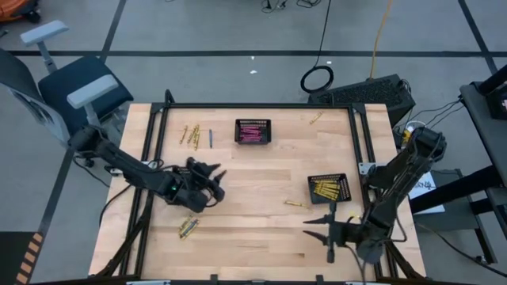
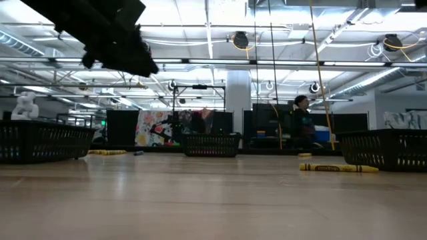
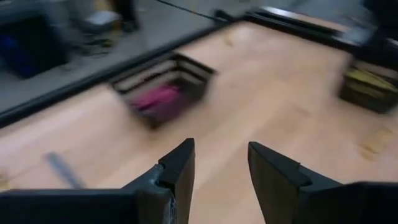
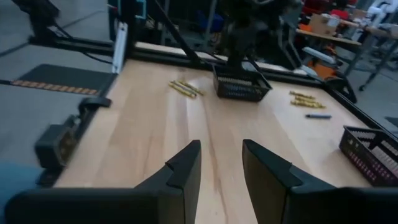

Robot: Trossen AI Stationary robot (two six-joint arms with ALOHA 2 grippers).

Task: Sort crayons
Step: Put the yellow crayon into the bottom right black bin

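- Left gripper (image 1: 212,180) is held over the wooden table (image 1: 261,237), left of centre; jaws are seen parted w/ nothing between them in the left wrist view.
- Right gripper (image 1: 317,224) is held near the front edge, right side; jaws likewise parted and empty.
- Black mesh basket w/ pink crayons (image 1: 253,131) is set at the back, centre; black mesh basket w/ yellow crayons (image 1: 328,188) is set right of centre.
- Loose crayons not yet sorted: cluster of yellow sticks (image 1: 191,135) w/ one blue crayon (image 1: 211,138) just beside it, back-left; a yellow pair (image 1: 188,227) front-left; a single yellow crayon (image 1: 295,204) between the grippers, nearer the yellow basket; one yellow stick (image 1: 316,118) at the back-right.
- Key relation, judged: the front-left pair lies just toward the front from the left jaws, long axis diagonal, so the left arm is much nearer.
- The single yellow crayon lies roughly across the table's width, near the right jaws; right arm is the likelier taker.
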